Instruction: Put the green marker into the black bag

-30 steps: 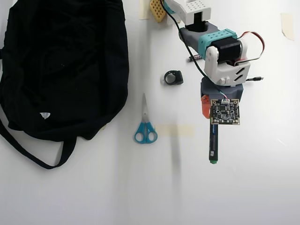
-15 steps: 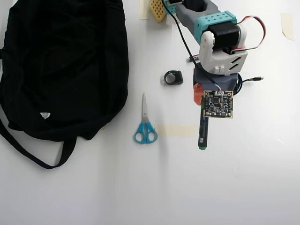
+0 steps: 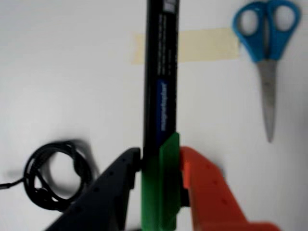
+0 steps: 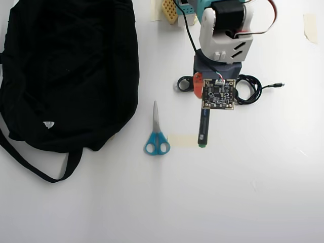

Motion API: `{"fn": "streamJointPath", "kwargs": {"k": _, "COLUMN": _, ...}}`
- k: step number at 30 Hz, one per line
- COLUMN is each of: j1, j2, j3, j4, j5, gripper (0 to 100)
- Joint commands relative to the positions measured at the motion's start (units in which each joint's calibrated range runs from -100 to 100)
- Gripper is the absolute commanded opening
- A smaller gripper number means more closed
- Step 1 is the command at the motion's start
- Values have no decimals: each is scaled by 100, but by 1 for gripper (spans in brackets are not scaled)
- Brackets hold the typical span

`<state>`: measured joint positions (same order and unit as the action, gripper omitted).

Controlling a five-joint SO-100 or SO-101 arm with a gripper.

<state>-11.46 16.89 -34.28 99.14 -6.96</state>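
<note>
In the wrist view the claw [image 3: 161,168] pinches the green marker [image 3: 161,96] at its green cap, barrel pointing up the frame. In the overhead view the marker [image 4: 203,132] sits centre-frame, right of the scissors [image 4: 156,132], with the black bag [image 4: 66,71] at upper left on the surface [image 4: 243,192].

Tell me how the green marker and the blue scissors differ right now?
The green marker is clamped between the arm's fingers at its green cap, while the scissors lie untouched on the table. The marker is a straight black barrel with green ends; the scissors have blue loop handles and tapering metal blades. In the overhead view the marker sits partly under the arm, and the scissors are in full view. Both are slim and look about equally long.
</note>
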Motion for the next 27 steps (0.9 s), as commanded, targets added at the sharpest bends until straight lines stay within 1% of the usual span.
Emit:
{"fn": "streamJointPath", "kwargs": {"k": 1, "j1": 174, "j2": -644, "j3": 148, "j4": 51, "j5": 177, "gripper": 2}}
{"fn": "streamJointPath", "kwargs": {"k": 9, "j1": 668, "j2": -1067, "j3": 606, "j4": 51, "j5": 439, "gripper": 2}}
{"fn": "streamJointPath", "kwargs": {"k": 13, "j1": 989, "j2": -1158, "j3": 804, "j4": 51, "j5": 455, "gripper": 2}}
{"fn": "streamJointPath", "kwargs": {"k": 27, "j1": 2178, "j2": -1167, "j3": 723, "j4": 34, "j5": 806, "gripper": 2}}
